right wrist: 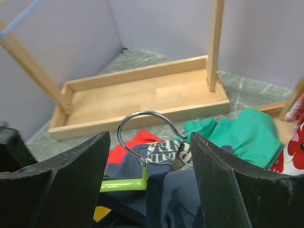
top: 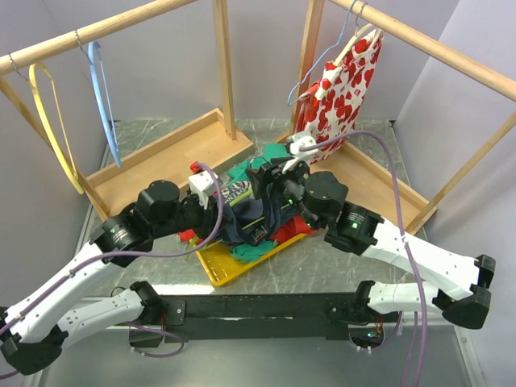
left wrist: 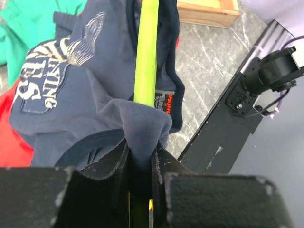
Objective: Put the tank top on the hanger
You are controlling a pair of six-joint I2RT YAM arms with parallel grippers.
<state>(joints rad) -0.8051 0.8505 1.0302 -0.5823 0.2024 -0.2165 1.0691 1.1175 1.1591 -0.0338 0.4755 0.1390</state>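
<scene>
Starting from above, the dark navy-blue sleeveless tank top [top: 242, 219] is seen bunched over a yellow tray [top: 219, 272] on the grey worktop [top: 339, 262], its straps lost in the heap. At the left wrist, the left hand [left wrist: 140, 153] is clenched on a navy fold draped over the thin lime-green plastic hanger [left wrist: 146, 52], which a tug could free. At the right wrist, the right hand [right wrist: 148, 147] is spread wide around the metal hook [right wrist: 138, 115], gripping nothing, so tipping is risked.

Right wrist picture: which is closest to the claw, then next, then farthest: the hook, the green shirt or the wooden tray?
1. Hook, in the middle, just ahead of the right claw.
2. Green shirt, off to the right.
3. Wooden tray, behind both, near the wall.
</scene>
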